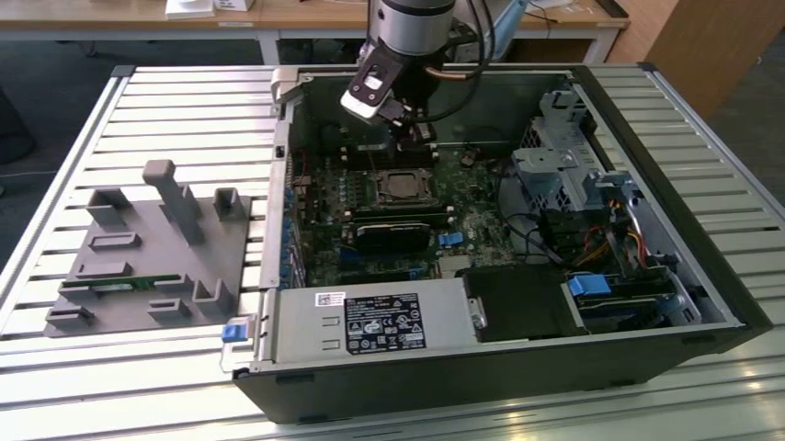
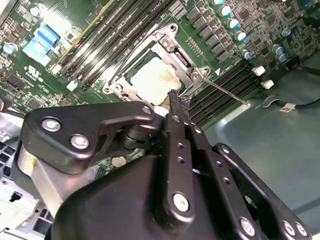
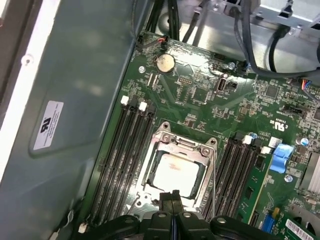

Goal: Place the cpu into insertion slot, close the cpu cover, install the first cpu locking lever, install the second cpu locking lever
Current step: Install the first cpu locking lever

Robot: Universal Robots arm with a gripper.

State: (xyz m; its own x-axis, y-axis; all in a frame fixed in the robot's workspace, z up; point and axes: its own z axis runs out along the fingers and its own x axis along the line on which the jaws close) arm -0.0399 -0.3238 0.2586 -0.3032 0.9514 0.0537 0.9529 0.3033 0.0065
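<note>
Cpu, the dull silver-beige square chip (image 3: 175, 176), sits inside the silver-rimmed insertion slot (image 3: 143, 199) beneath the thin silvery cpu cover (image 3: 185, 146), while the black claw (image 3: 172, 197), pressed together, hangs at the slot's rim, seemingly to push rather than grip.

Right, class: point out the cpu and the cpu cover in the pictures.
cpu (image 3: 175, 176), first wrist view, middle of its metal face.
cpu cover (image 3: 184, 146), first wrist view, on the frame's silvery bar beside the cpu.
</note>
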